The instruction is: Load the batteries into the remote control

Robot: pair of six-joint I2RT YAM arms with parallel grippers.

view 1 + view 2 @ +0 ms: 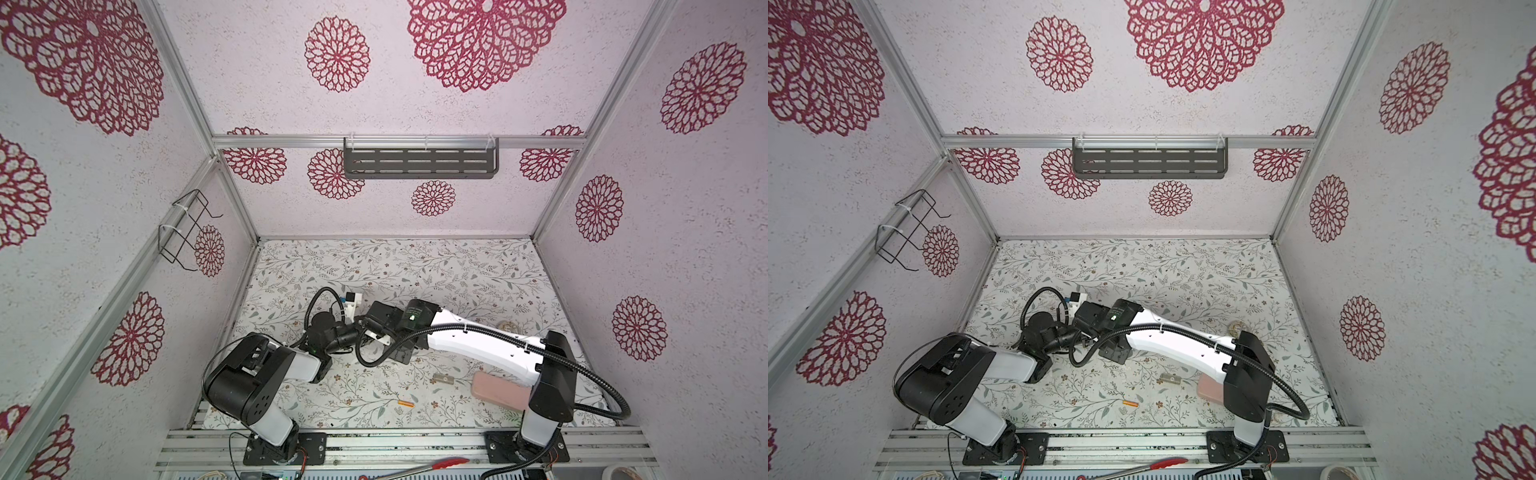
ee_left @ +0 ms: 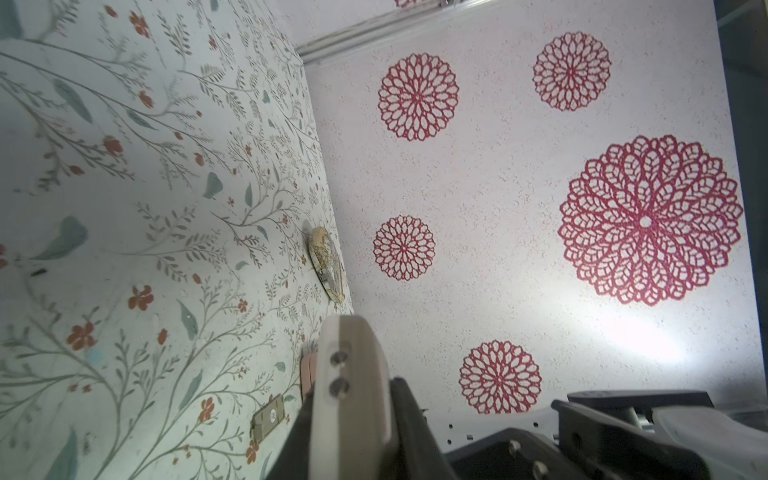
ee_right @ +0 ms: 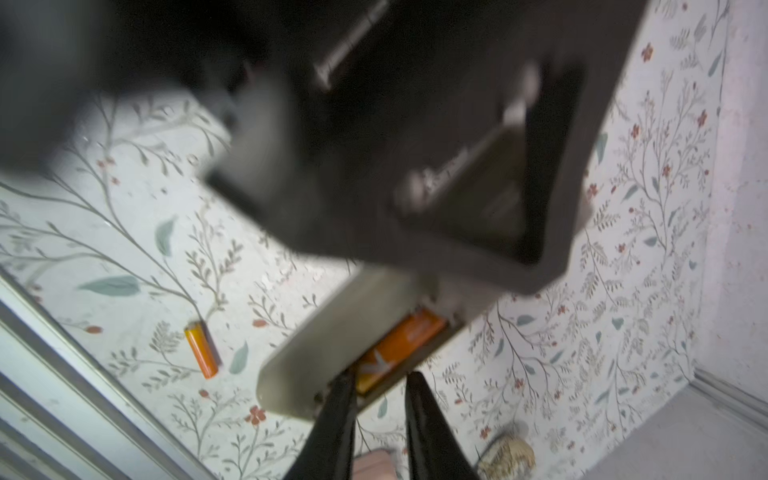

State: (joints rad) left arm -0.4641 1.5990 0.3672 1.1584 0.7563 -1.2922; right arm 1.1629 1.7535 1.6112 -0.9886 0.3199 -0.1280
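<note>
On your left gripper (image 2: 353, 419) the jaws clamp the remote control (image 3: 332, 332); on your right gripper (image 3: 382, 399) they stand apart beside the seated battery (image 3: 399, 345)

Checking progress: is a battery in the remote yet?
In. One orange battery sits in the remote control's open bay; a second battery on the table.

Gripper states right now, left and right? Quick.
Left gripper: closed, holding the remote control.
Right gripper: open, empty, next to the battery lying in the remote control's compartment.
</note>
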